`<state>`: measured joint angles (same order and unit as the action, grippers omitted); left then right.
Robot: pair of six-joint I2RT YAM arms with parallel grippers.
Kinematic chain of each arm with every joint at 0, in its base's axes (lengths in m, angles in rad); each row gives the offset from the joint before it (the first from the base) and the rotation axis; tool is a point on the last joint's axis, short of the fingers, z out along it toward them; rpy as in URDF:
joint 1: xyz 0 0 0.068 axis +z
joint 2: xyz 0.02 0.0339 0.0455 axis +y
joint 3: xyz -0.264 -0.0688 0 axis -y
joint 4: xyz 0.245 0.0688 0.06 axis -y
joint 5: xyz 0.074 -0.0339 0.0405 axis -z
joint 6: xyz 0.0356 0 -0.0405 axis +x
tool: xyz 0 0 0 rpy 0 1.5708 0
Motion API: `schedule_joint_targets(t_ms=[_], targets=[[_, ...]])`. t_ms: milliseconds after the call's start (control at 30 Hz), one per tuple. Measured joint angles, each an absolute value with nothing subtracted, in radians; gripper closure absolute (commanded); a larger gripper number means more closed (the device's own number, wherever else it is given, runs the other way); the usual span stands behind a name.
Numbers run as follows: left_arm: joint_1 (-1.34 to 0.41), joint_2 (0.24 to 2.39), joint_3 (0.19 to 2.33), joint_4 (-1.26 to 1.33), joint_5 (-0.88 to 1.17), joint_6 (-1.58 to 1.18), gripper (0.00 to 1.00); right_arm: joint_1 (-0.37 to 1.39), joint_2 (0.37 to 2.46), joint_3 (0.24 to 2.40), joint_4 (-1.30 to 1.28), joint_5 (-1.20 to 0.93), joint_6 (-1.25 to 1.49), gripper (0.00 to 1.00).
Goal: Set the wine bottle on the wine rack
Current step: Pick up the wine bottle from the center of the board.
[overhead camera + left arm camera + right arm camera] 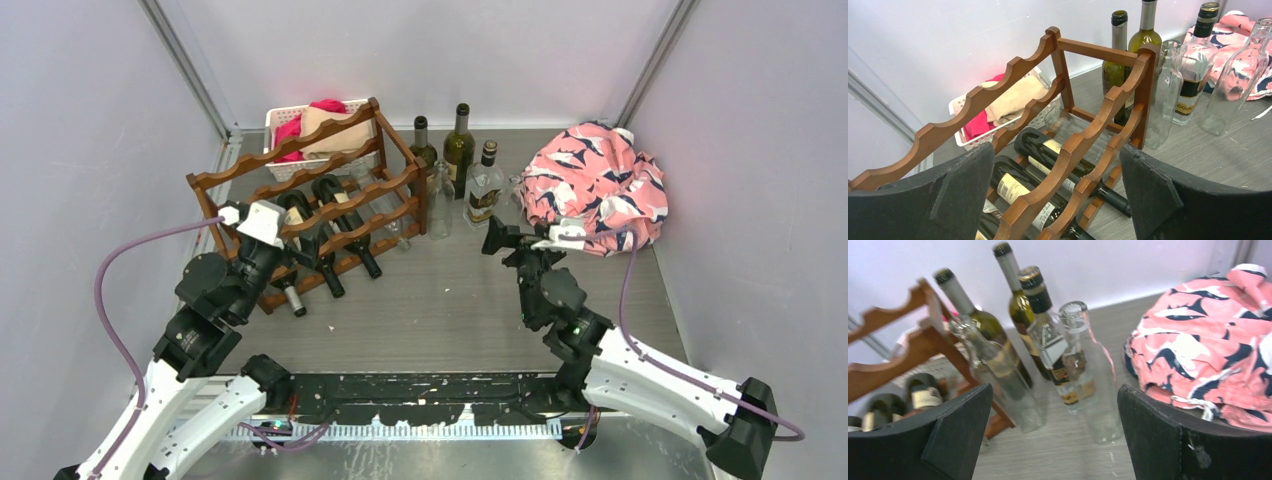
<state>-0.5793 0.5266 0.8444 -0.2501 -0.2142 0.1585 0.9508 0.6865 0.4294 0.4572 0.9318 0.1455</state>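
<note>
Grey table (450, 310), wine rack (973, 99) set diagonally, bottle necks (331, 282) nearward, left claw (1055, 150), right claw (1051, 390) agape, empty.

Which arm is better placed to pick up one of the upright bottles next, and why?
Likely right. The right gripper is open and faces the upright bottles just ahead; the left gripper, also open, sits at the wine rack, with the rack between it and them.

The top external view looks down from above the near edge and takes in the whole tabletop (450, 300). The left wrist view sits close to the wine rack (1068, 150), facing along it between its own fingers (948, 200). The right wrist view faces the standing bottles (1053, 350) and pink cloth (1208, 340) from nearby. Both wrist views share those bottles and the rack's end.
</note>
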Motion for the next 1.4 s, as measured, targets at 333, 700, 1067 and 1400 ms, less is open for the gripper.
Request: schedule_joint_targets(t_ms=[333,700,1067,1400], targets=[[-0.579,0.530,0.844,-0.250,-0.207,0.159,0.06,0.666,0.825,0.562,0.111,0.734,0.289,0.00],[-0.579,0.530,0.844,-0.250,-0.184,0.158,0.06,0.392,0.996,0.675,0.022,0.386,0.369,0.00],[-0.574,0.530,0.844,-0.250,-0.164,0.157,0.06,0.331,1.181,0.782,0.008,0.258,0.357,0.00],[-0.574,0.530,0.844,-0.250,-0.152,0.156,0.06,0.313,1.322,0.831,0.019,0.192,0.310,0.15]])
